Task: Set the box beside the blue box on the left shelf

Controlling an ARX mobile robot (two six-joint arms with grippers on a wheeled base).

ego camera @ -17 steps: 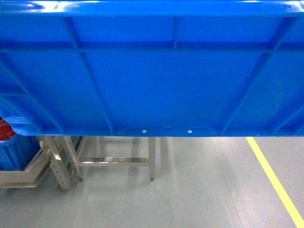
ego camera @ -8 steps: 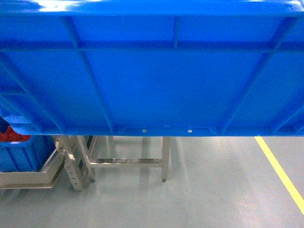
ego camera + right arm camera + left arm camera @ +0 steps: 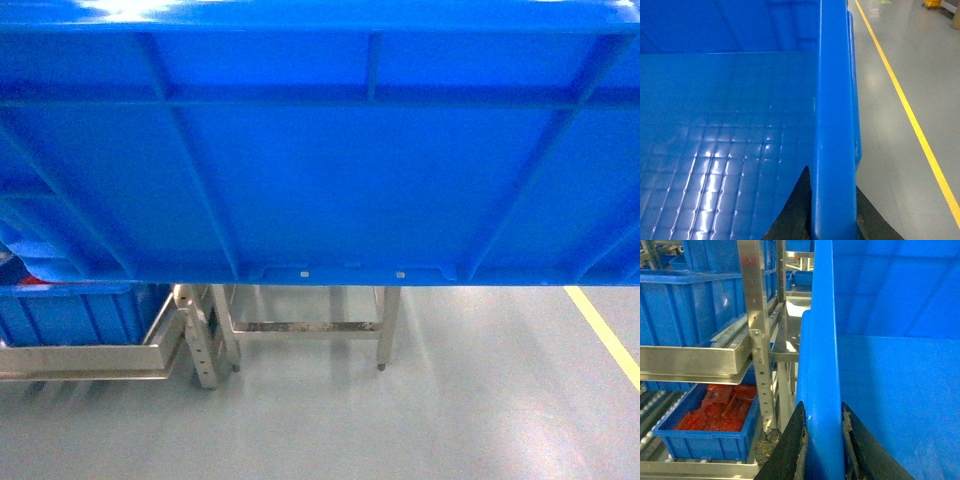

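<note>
The left hand (image 3: 822, 440) was clamped on the left wall of the box (image 3: 330, 170), one finger outside the thick rim and one inside, both pressed against the plastic. The right hand (image 3: 832, 210) gripped the opposite wall in the same way, its dark fingers straddling the rim. Between them the box was held up in the air, well above the floor (image 3: 420, 420), its ribbed side filling the upper part of the head view. The wrist views showed only bare, glossy plastic inside it, with a grid pattern on the bottom.

To the left stood the left shelf (image 3: 690, 362), a silver frame with roller tracks. On an upper level sat a blue crate (image 3: 690, 305); its contents were not visible. On a lower level a shallower blue bin (image 3: 710, 425) held red items, too blurred to identify. The carried box was just beside the shelf's perforated upright (image 3: 760, 335), not on the rollers.

A silver metal stand (image 3: 310, 325) stood on the floor below the box, and a yellow line (image 3: 605, 335) ran along the floor at the right.

Compared with a second earlier, the stand and the yellow line had shifted right in the head view, and more of the shelf frame and the blue bin had come into view at lower left. The box filled the frame as before.
</note>
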